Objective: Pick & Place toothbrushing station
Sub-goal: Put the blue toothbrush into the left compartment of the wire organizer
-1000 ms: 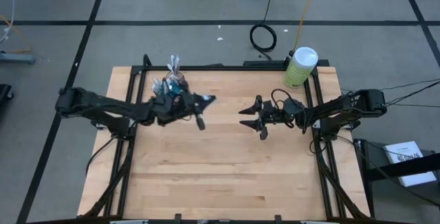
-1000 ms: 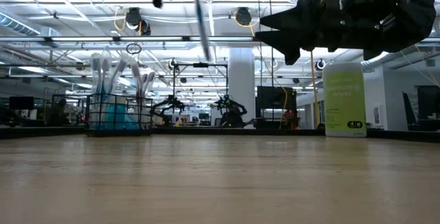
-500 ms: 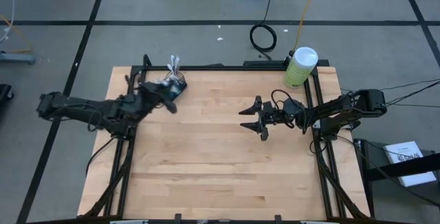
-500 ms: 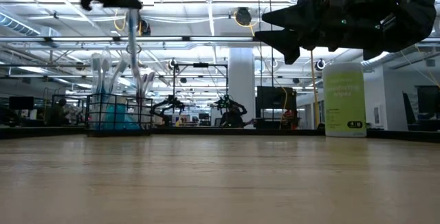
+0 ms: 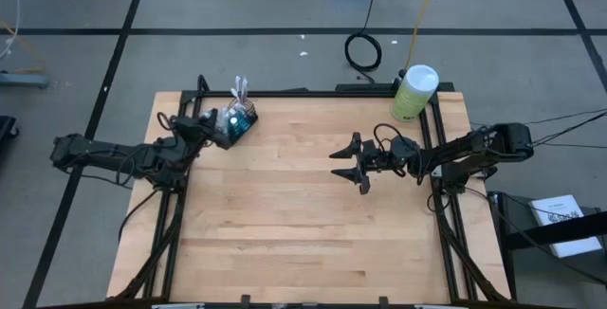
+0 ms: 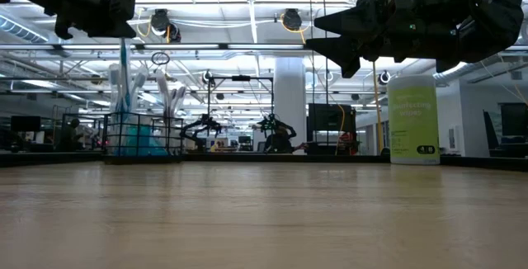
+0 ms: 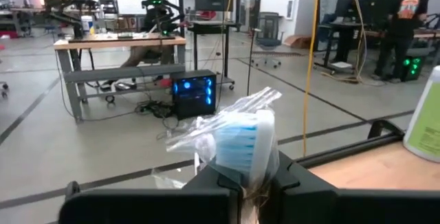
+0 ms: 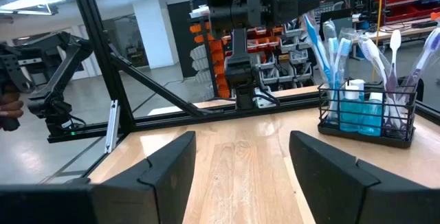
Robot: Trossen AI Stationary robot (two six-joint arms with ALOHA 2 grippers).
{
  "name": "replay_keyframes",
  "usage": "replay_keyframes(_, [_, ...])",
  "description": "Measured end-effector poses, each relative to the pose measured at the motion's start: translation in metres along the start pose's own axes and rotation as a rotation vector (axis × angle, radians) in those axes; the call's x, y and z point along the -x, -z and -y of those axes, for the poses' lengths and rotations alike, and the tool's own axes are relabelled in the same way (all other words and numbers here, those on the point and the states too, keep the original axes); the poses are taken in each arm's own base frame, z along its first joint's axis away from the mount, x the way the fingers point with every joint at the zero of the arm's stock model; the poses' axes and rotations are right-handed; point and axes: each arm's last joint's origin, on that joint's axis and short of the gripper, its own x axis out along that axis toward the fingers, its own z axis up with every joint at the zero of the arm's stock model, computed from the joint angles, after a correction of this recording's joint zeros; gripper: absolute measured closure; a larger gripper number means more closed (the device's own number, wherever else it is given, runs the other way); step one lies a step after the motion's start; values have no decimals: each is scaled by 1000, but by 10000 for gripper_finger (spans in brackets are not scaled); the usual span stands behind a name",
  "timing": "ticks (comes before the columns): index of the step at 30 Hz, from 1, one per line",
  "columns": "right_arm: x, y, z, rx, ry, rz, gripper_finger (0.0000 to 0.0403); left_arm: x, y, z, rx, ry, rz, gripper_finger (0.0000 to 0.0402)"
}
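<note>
The dark wire-mesh holder stands on its base at the table's far left, with several blue-and-white toothbrushes upright in it. It also shows in the low view and the right wrist view. My left gripper hovers right beside and above the holder, shut on a wrapped toothbrush. My right gripper hangs open and empty above the middle-right of the table, its fingers pointing toward the holder. My left gripper pinches the toothbrush just below its bristle head, which sticks out past the fingers in a clear wrapper. The handle hangs straight down below the gripper, clear of the table. Its lower end is among the brushes in the holder; whether it touches them I cannot tell.
A pale green canister with a white lid stands at the table's far right corner. A black frame rail runs along the far edge. The bare wooden top lies open in the middle and near side.
My left gripper has carried the toothbrush from the table's middle toward the far left corner, ending above the holder. The toothbrush has stayed hanging upright below it, and now sits lower, among the standing brushes.
</note>
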Motion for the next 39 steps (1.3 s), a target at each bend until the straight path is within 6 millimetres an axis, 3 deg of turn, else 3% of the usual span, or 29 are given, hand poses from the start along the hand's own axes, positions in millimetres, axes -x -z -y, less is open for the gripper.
replay_keyframes(14, [0,0,0,0,1,-1,177,-9,23,-7,66,-47,-120,392])
replay_keyframes(21, [0,0,0,-1,4,0,177,-20,36,-2,53,-78,-181,378])
replay_keyframes(27, [0,0,0,0,4,0,179,-31,49,3,15,-100,-248,391])
replay_keyframes(32, [0,0,0,0,5,0,179,-39,58,6,17,-131,-289,374])
replay_keyframes(39, [0,0,0,-1,5,-1,179,-45,66,11,5,-130,-323,385])
